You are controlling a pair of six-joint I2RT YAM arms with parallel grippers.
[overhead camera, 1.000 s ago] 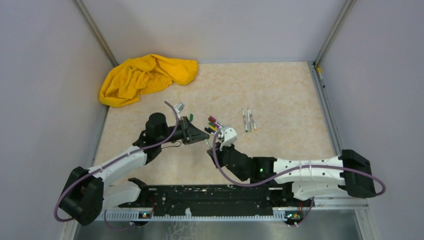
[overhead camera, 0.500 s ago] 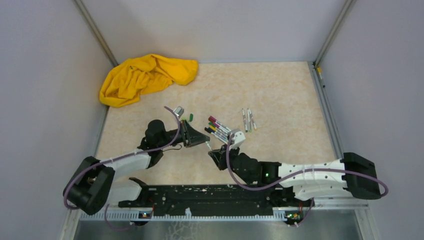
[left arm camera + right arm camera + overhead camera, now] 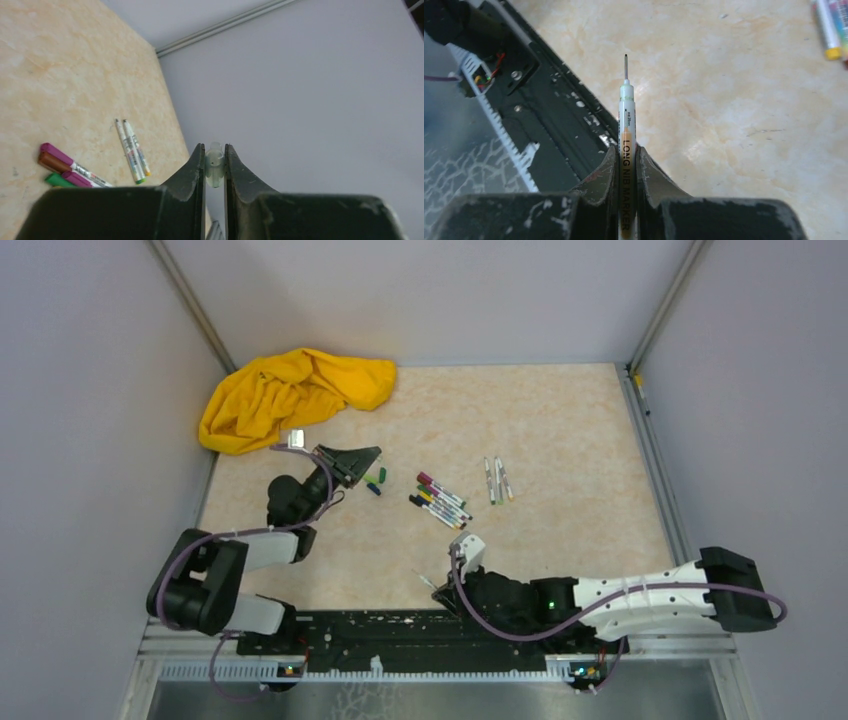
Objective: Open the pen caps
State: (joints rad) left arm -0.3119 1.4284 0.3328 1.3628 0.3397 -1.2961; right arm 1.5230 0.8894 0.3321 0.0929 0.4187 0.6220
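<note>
My left gripper (image 3: 372,453) is raised at the left of the table and tilted up toward the wall. It is shut on a small pale green pen cap (image 3: 215,168). My right gripper (image 3: 441,588) is low near the front rail, shut on an uncapped pen (image 3: 626,131) whose thin bare nib points away from the rail. A row of capped pens (image 3: 441,500) with purple, brown and green caps lies mid-table. Uncapped white pens (image 3: 497,480) lie to their right. Loose green and dark caps (image 3: 376,479) lie under my left gripper.
A crumpled yellow cloth (image 3: 291,392) fills the back left corner. The black base rail (image 3: 400,632) runs along the near edge, close under the right gripper. Grey walls enclose the table on three sides.
The two grippers have drawn apart: the left swung back and left, lifting with the cap, and the right pulled toward the near rail with the bare-nibbed pen.
</note>
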